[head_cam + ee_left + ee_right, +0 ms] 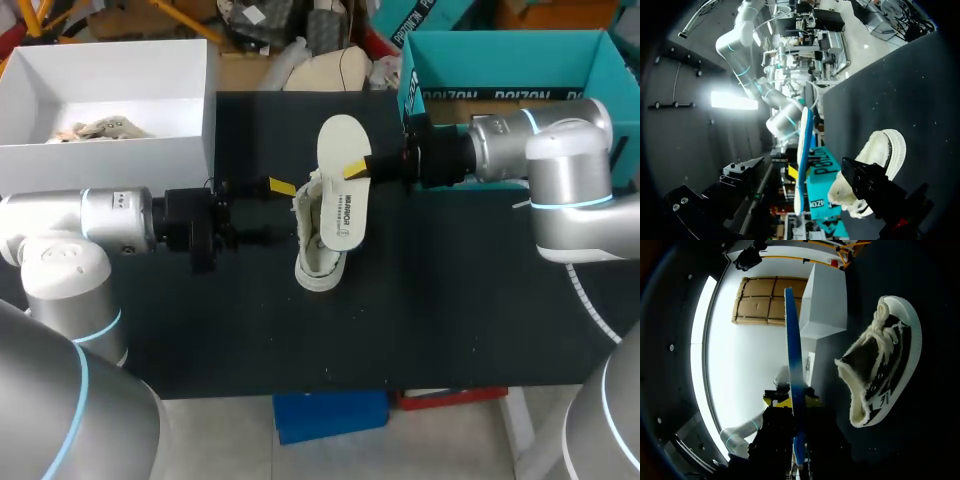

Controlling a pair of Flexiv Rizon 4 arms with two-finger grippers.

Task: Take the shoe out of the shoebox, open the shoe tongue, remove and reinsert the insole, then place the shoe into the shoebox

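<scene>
Shoe [315, 265] sits near the middle of the black tabletop [450, 310], toe toward 12 o'clock. It is out of the white shoebox [110, 160], which stands toward 10 o'clock. The white insole [343, 200] hangs over the shoe, its length running 12 to 6. The right jaws, whose arm comes in from 3 o'clock, clamp it at its 3 o'clock edge. The left jaws come in from 9 o'clock and stand spread, with one yellow tip right at the collar's 9 o'clock side.

From the left wrist, the shoe [880, 155] shows its fleecy opening just past one dark finger [867, 182] that overlaps the collar. Whether that finger touches I cannot tell. The other finger is well apart, so nothing is pinched. The insole [802, 160] stands edge-on ahead, clear of the shoe.

From the right wrist, the insole [793, 380] rises edge-on from between the right jaws, gripped from both sides. The shoe [880, 385] lies beside it and apart, its opening gaping and its laces slack. The shoebox [825, 305] is beyond.

Removal looks done, so reinsertion is the step in hand. The next move likely calls for tipping the insole's front end into the opening and sliding it toward the toe. The left jaws look set to close on the insole first, beside the right jaws.
</scene>
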